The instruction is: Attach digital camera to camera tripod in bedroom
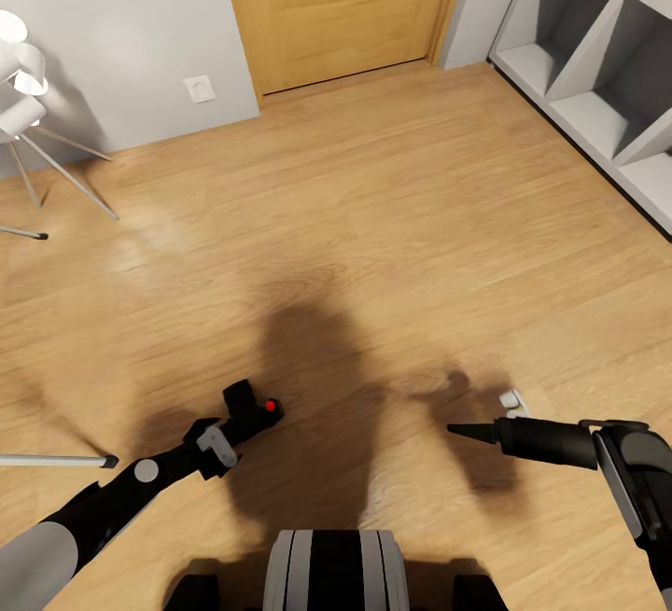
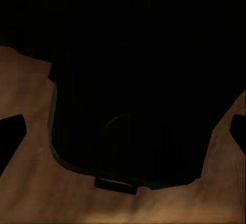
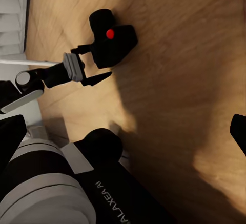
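Gripping the digital camera (image 1: 252, 410) between its fingers, the left gripper (image 1: 235, 426) hovers over wood floor (image 1: 392, 219); beside it a silver tripod leg (image 1: 56, 461), and the right gripper (image 1: 467, 430) with its opening unclear.

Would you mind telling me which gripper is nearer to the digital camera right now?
Left. The left gripper is right at the digital camera, fingers around its body. The right gripper hovers well off to the camera's right, over bare floor.

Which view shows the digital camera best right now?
Right wrist view: the digital camera shows whole, red dot up, at the left gripper fingers. Head view shows it small. Left wrist view has a dark mass up close, likely the camera; no detail.
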{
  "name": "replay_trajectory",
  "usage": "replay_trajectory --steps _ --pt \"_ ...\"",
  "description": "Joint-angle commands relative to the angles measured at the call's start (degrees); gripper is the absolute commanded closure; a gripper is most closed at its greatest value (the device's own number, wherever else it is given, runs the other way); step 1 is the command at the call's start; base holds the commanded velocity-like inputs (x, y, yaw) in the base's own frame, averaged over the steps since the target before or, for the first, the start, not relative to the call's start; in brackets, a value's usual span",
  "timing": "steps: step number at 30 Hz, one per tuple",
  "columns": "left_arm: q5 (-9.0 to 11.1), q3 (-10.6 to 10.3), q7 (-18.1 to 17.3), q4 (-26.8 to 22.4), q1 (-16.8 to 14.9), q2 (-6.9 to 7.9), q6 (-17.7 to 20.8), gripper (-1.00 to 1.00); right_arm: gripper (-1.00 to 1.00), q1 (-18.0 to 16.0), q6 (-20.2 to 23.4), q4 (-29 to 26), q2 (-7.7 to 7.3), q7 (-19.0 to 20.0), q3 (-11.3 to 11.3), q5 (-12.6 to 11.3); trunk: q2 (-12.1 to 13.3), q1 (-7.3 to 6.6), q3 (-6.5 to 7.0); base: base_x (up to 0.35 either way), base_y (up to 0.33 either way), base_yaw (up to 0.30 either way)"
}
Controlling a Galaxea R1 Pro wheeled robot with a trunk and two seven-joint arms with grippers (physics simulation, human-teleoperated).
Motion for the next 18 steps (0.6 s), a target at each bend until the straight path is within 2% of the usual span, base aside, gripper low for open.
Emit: replay_trajectory --steps 1,5,6,18 --pt "0.6 -0.3 -0.3 -0.3 -0.1 0.08 0.0 -1.00 -1.00 0.0 0.5 0.1 0.00 0.0 0.0 -0.2 0.0 -0.01 -0.03 0.000 0.000 0.000" --pt "1.0 -0.4 -1.5 -1.6 0.0 0.16 0.2 -1.00 -1.00 0.0 0.5 0.5 0.02 0.0 0.0 -0.2 0.0 -0.01 -0.03 0.000 0.000 0.000" --pt "1.0 -0.4 -1.5 -1.8 0.0 0.17 0.2 1.00 -1.00 0.0 0.5 0.5 0.03 0.0 0.0 -0.2 0.0 -0.01 -0.03 0.000 0.000 0.000" --pt "1.0 -0.2 -1.6 -2.5 0.0 0.12 0.2 1.00 -1.00 0.0 0.5 0.6 0.00 0.0 0.0 -0.2 0.0 -0.01 -0.03 0.000 0.000 0.000"
